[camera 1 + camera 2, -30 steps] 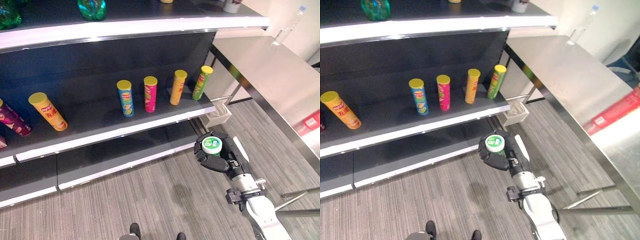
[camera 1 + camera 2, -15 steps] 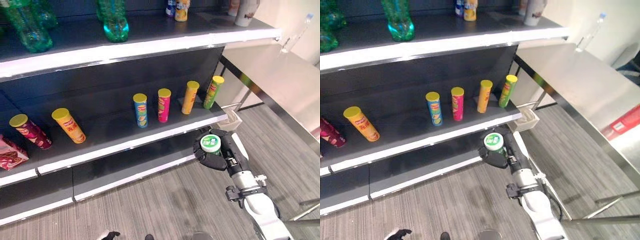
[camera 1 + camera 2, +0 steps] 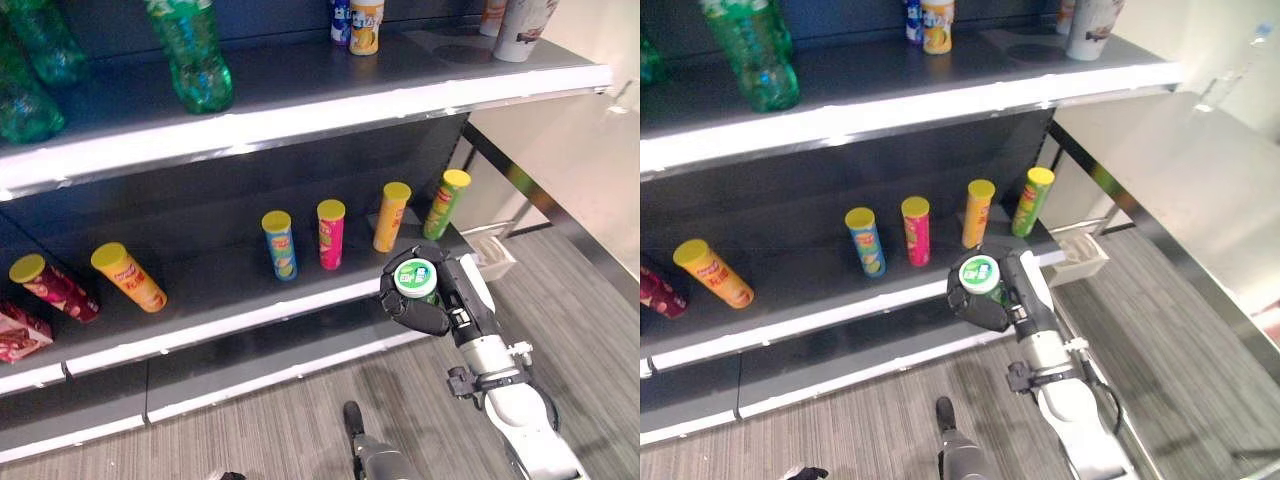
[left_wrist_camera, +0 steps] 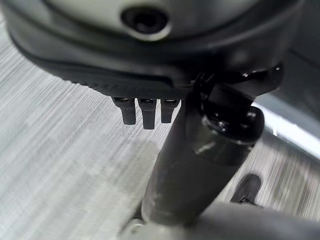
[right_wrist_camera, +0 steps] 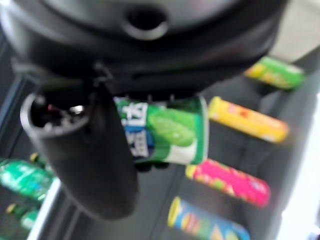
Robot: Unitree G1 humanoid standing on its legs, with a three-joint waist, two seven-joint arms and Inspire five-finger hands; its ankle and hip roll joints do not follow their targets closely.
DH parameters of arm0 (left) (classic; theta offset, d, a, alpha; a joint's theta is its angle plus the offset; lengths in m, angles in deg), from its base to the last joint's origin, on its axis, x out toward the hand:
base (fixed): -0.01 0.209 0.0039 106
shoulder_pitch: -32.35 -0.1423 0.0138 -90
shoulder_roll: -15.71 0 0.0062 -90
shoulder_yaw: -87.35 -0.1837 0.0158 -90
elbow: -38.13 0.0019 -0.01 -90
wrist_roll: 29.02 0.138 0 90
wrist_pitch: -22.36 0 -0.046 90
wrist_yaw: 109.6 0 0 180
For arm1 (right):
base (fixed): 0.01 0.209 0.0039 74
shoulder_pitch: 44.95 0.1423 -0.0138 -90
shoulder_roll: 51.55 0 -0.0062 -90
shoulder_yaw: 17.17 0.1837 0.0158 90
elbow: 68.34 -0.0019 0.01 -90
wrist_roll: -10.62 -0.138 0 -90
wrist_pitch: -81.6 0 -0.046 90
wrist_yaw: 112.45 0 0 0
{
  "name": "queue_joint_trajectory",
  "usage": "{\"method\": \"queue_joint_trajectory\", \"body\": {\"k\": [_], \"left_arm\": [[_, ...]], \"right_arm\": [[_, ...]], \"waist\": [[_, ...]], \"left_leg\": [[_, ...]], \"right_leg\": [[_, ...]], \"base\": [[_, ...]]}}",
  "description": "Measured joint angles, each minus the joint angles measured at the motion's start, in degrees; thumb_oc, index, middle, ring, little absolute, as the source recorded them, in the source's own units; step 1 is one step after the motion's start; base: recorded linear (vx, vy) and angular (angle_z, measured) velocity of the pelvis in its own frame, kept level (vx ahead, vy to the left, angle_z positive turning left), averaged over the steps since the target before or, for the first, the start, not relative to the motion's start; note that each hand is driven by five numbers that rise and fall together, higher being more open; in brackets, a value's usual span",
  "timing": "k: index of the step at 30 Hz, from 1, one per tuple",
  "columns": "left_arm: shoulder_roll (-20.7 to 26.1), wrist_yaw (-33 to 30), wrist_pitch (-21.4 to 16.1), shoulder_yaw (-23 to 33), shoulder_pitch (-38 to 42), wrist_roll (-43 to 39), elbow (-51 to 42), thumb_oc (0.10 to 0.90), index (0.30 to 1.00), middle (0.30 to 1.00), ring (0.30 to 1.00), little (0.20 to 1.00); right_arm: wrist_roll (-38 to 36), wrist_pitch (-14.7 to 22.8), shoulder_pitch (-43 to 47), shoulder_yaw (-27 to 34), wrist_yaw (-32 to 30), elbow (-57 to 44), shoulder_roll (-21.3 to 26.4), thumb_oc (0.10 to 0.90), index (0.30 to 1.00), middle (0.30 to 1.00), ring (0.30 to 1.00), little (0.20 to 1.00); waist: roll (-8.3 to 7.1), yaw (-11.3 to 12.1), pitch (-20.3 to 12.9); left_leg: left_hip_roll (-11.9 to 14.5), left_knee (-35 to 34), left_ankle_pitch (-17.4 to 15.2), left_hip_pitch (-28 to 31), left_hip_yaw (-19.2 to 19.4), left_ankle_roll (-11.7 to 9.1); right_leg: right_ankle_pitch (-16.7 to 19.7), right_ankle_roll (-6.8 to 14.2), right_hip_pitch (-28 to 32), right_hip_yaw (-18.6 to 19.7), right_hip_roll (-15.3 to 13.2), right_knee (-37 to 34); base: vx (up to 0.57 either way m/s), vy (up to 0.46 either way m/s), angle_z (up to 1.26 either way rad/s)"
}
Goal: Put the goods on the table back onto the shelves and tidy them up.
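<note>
Left eye view: the right hand [image 3: 425,300] is clenched around a small green canister [image 3: 416,279] with a white and green lid, holding it upright just in front of the middle shelf [image 3: 250,310]. On that shelf stand four chip tubes: blue [image 3: 279,244], pink [image 3: 329,233], orange [image 3: 391,216] and green [image 3: 442,204]; the canister hangs below and in front of the orange one. Further along the same shelf, a second orange tube [image 3: 128,277] and a dark red one [image 3: 55,288] stand upright.

Right eye view: green soda bottles [image 3: 750,55] stand on the shelf above, and a steel table [image 3: 1180,200] sits beside the shelving's end.

Left wrist view: the left hand [image 4: 145,109] hangs over the striped floor, its fingers relaxed and holding nothing.

Right wrist view: the thumb and fingers wrap the canister's side wall. It is likely light, stiff and somewhat slick, so a grip around the body, not the lid, suits it best.
</note>
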Motion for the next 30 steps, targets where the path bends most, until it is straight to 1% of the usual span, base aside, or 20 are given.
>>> {"method": "queue_joint_trajectory", "body": {"k": [1, 2, 3, 4, 5, 6, 8, 9, 10, 11, 12, 14, 15, 16, 18, 19, 21, 23, 28, 30], "left_arm": [[0.51, -0.28, 0.02, 1.16, 0.58, -0.15, 0.43, 0.800, 0.900, 0.900, 0.900, 0.900], [0.79, -0.37, 0.02, 1.26, 0.49, -0.20, 0.44, 0.800, 0.900, 0.900, 0.900, 0.900], [1.06, -0.37, 0.01, 1.24, 0.48, -0.20, 0.35, 0.800, 0.900, 0.900, 0.900, 0.900], [1.60, -0.46, 0.00, 0.41, 0.71, -0.20, 0.20, 0.800, 0.900, 0.900, 0.900, 0.900], [2.01, -0.61, -0.01, 0.43, 1.03, -0.19, -0.27, 0.800, 0.900, 0.900, 0.900, 0.900], [2.38, -0.80, 0.01, 0.35, 1.68, -0.17, -0.68, 0.800, 0.900, 0.900, 0.900, 0.900], [3.65, -1.71, 0.02, -0.24, 3.30, 0.01, -1.32, 0.800, 0.900, 0.900, 0.900, 0.900], [4.85, -2.05, 0.02, -0.06, 4.17, 0.00, -2.91, 0.800, 0.900, 0.900, 0.900, 0.900], [5.20, -2.25, -0.10, -0.12, 4.53, -0.12, -3.76, 0.800, 0.900, 0.900, 0.900, 0.900], [5.21, -2.50, -0.91, -0.04, 4.58, -1.10, -5.69, 0.800, 0.900, 0.900, 0.900, 0.900], [4.63, -2.64, -1.54, 0.02, 4.46, -1.23, -6.52, 0.800, 0.900, 0.900, 0.900, 0.900], [1.88, -1.68, -1.90, 0.33, 4.53, -1.12, -6.27, 0.800, 0.900, 0.900, 0.900, 0.900], [1.34, -1.48, -2.36, 0.40, 4.50, -1.13, -6.33, 0.800, 0.900, 0.900, 0.900, 0.900], [0.04, -1.34, -2.68, 0.48, 4.42, -1.12, -6.04, 0.800, 0.900, 0.900, 0.900, 0.900], [-1.92, -1.30, -2.74, 0.72, 4.39, -1.11, -5.34, 0.800, 0.900, 0.900, 0.900, 0.900], [-3.37, -0.88, -2.70, 1.23, 3.73, -1.19, -5.00, 0.800, 0.900, 0.900, 0.900, 0.900], [-3.91, -0.44, -2.63, 2.16, 3.58, -1.14, -5.01, 0.800, 0.900, 0.900, 0.900, 0.900], [-3.85, -0.35, -2.55, 2.50, 3.59, -1.16, -5.00, 0.800, 0.900, 0.900, 0.900, 0.900], [-1.91, -0.39, -2.41, 2.43, 3.22, -1.08, -5.26, 0.800, 0.900, 0.900, 0.900, 0.900], [-1.03, -0.32, -2.37, 2.45, 2.99, -1.10, -5.28, 0.800, 0.900, 0.900, 0.900, 0.900]], "right_arm": [[-0.02, 0.00, 0.23, 0.12, 0.12, -0.25, 0.71, 0.400, 0.300, 0.300, 0.300, 0.300], [-0.03, 0.03, 0.14, 0.14, 0.12, -0.53, 1.19, 0.400, 0.300, 0.300, 0.300, 0.300], [-0.06, 0.13, 0.11, 0.17, 0.11, -0.79, 1.48, 0.400, 0.300, 0.300, 0.300, 0.300], [-0.31, 0.29, 0.25, 0.40, 0.08, -2.15, 2.29, 0.400, 0.300, 0.300, 0.300, 0.300], [-0.34, 0.37, 0.27, 0.40, 0.12, -3.20, 2.19, 0.400, 0.300, 0.300, 0.300, 0.300], [-0.43, 0.76, 0.18, 0.31, 0.09, -4.05, 2.06, 0.400, 0.300, 0.300, 0.300, 0.300], [-0.42, 0.82, -0.14, 0.17, 0.08, -5.79, 2.67, 0.400, 0.300, 0.300, 0.300, 0.300], [-0.38, 0.98, -0.12, -0.23, 0.03, -6.58, 2.86, 0.400, 0.300, 0.300, 0.300, 0.300], [-0.24, 0.96, -0.13, -0.35, -0.06, -6.88, 2.86, 0.400, 0.300, 0.300, 0.300, 0.300], [-0.08, 1.28, -0.37, -0.19, -0.05, -7.60, 3.24, 0.400, 0.300, 0.300, 0.300, 0.300], [-0.08, 1.51, -0.39, -0.19, -0.04, -7.54, 3.29, 0.400, 0.300, 0.300, 0.300, 0.300], [-0.08, 1.94, -2.31, 0.57, -0.08, -7.47, 3.15, 0.400, 0.300, 0.300, 0.300, 0.300], [-0.09, 2.02, -2.96, 0.81, -0.08, -7.48, 3.20, 0.400, 0.300, 0.300, 0.300, 0.300], [-0.10, 2.13, -3.87, 1.16, -0.07, -7.47, 3.52, 0.400, 0.300, 0.300, 0.300, 0.300], [-0.16, 2.17, -5.84, 2.26, -0.04, -7.49, 3.47, 0.400, 0.300, 0.300, 0.300, 0.300], [-0.16, 2.28, -7.93, 3.21, -0.01, -7.58, 3.43, 0.400, 0.300, 0.300, 0.300, 0.300], [-0.19, 2.36, -10.05, 3.60, 0.14, -7.53, 2.92, 0.400, 0.300, 0.300, 0.300, 0.300], [-0.17, 2.58, -11.20, 3.55, 0.17, -7.52, 1.58, 0.400, 0.300, 0.300, 0.300, 0.300], [-0.17, 2.73, -11.70, 3.18, 1.28, -7.48, 1.43, 0.400, 0.300, 0.300, 0.300, 0.300], [-0.72, 2.74, -12.33, 3.46, 1.50, -7.38, 1.43, 0.400, 0.300, 0.300, 0.300, 0.300]], "waist": [[-0.94, 0.30, 0.17], [-1.55, 0.31, 0.00], [-1.93, 0.25, -0.31], [-2.47, 0.03, -0.74], [-2.65, -0.15, -1.01], [-3.13, -0.17, -0.95], [-4.32, -0.47, -0.52], [-5.66, -0.63, -0.08], [-6.44, -0.65, 0.26], [-6.94, -0.68, 0.59], [-6.87, -0.38, 0.62], [-6.41, -0.76, 0.45], [-6.32, -0.82, 0.37], [-5.24, -1.63, -0.22], [-4.83, -3.53, -0.43], [-4.51, -4.19, -0.66], [-4.90, -4.27, -1.01], [-4.78, -4.10, -1.07], [-3.85, -3.51, -1.00], [-3.97, -3.56, -0.98]], "left_leg": [[1.02, 5.70, 0.98, -0.72, 0.31, -1.64], [1.62, 8.87, 0.19, -1.31, 0.26, -2.87], [1.62, 10.63, 0.21, -1.71, 0.14, -3.26], [2.07, 19.67, 1.44, -5.41, 0.26, -5.37], [2.83, 23.99, 1.15, -7.45, -0.16, -5.79], [2.62, 27.15, 0.91, -9.51, -1.16, -6.67], [2.39, 33.88, 0.10, -14.39, -1.02, -6.09], [1.76, 31.71, -1.27, -17.36, -0.93, -6.39], [1.38, 27.96, -1.50, -18.40, -0.44, -5.94], [1.73, 19.87, -1.07, -19.20, 0.73, -6.06], [1.81, 16.21, -0.52, -19.41, 0.92, -6.84], [2.25, 6.23, 1.92, -17.02, 4.23, -5.35], [2.27, 5.38, 2.18, -16.20, 5.11, -4.94], [2.66, 3.82, 3.11, -14.84, 5.89, -4.09], [2.19, 1.07, 6.96, -13.42, 7.92, -2.97], [1.47, -2.09, 10.25, -11.48, 8.69, -1.59], [-0.20, -2.42, 10.94, -10.80, 8.48, -0.20], [-1.22, -2.36, 10.94, -11.01, 7.92, 0.23], [-1.50, -2.37, 10.97, -10.72, 7.54, 0.30], [-1.67, -2.42, 10.81, -10.56, 8.26, 0.51]], "right_leg": [[0.58, -1.28, 4.28, 0.11, 0.84, -3.42], [1.45, -2.98, 6.15, 0.26, 0.83, -4.61], [0.52, -3.36, 7.44, 0.50, 0.95, -5.41], [-0.69, -4.39, 10.45, 0.54, 1.71, -8.02], [-0.50, -4.62, 11.30, 0.54, 1.90, -8.86], [-1.02, -5.48, 11.84, 0.94, 1.80, -9.06], [-0.80, -6.14, 12.62, 0.86, 1.15, -9.37], [-0.81, -6.14, 13.34, 0.77, 0.30, -9.33], [-1.45, -5.19, 13.86, 0.92, -0.48, -9.53], [-1.60, -4.94, 14.28, 0.22, -0.66, -9.52], [-1.63, -4.91, 14.69, 0.30, -0.52, -9.53], [-3.11, -3.11, 16.70, 0.97, -0.46, -9.66], [-3.90, -2.96, 17.03, 1.26, -0.46, -9.69], [-4.68, -3.78, 17.53, 1.51, -0.19, -9.73], [-5.21, -2.98, 18.16, 1.47, -0.90, -9.72], [-5.80, -2.03, 18.90, 1.45, -1.43, -9.73], [-6.14, -0.76, 19.39, 1.40, -2.98, -9.73], [-5.83, -0.07, 19.42, 0.36, -4.18, -9.70], [-5.53, 0.35, 19.33, 0.33, -4.54, -8.71], [-5.30, 0.69, 19.40, 0.81, -4.63, -9.64]], "base": [[0.26, -0.212, -0.05], [0.20, -0.204, -0.08], [0.18, -0.209, -0.05], [0.14, -0.183, -0.10], [0.10, -0.141, -0.08], [0.05, -0.065, 0.02], [0.05, -0.005, 0.07], [0.08, 0.030, 0.03], [0.12, 0.080, 0.06], [0.08, 0.063, -0.05], [0.12, 0.064, -0.19], [0.09, 0.048, -0.27], [0.08, 0.048, -0.42], [0.07, 0.048, -0.32], [0.02, 0.043, -0.06], [-0.01, 0.026, 0.07], [-0.02, 0.041, 0.10], [-0.03, 0.051, 0.18], [-0.04, 0.043, 0.07], [-0.03, 0.023, -0.14]]}}
